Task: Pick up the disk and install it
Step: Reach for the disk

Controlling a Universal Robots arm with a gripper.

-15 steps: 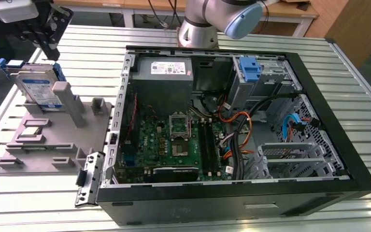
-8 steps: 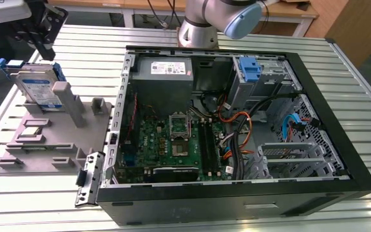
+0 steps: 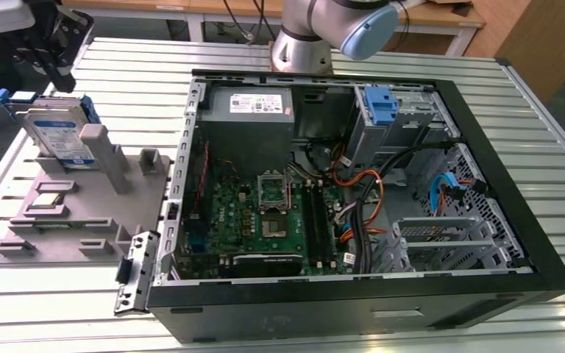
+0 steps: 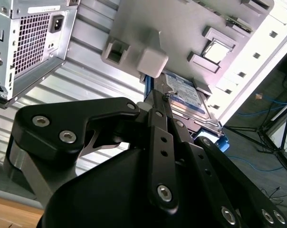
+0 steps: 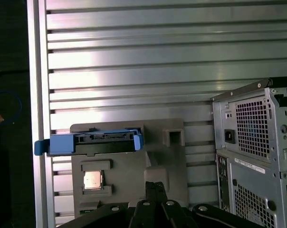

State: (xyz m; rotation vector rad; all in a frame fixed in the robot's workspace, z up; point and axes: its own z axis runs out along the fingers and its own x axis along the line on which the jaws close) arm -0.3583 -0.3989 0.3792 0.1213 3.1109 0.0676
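Note:
The disk is a silver-grey drive with a blue-and-white label and blue side rails. It stands on edge in a slot at the far end of a grey fixture plate, at the exterior view's left. My gripper hangs just above and behind the disk's top edge, apart from it. In both wrist views the black fingers lie together with nothing between them. The first wrist view shows the disk edge-on beyond the gripper. In the second wrist view the disk's label lies just past the gripper.
An open computer case fills the middle of the slatted metal table, with a motherboard, a grey power-supply box, a blue bracket and loose cables. A small chip rests on the fixture. The arm's base stands behind the case.

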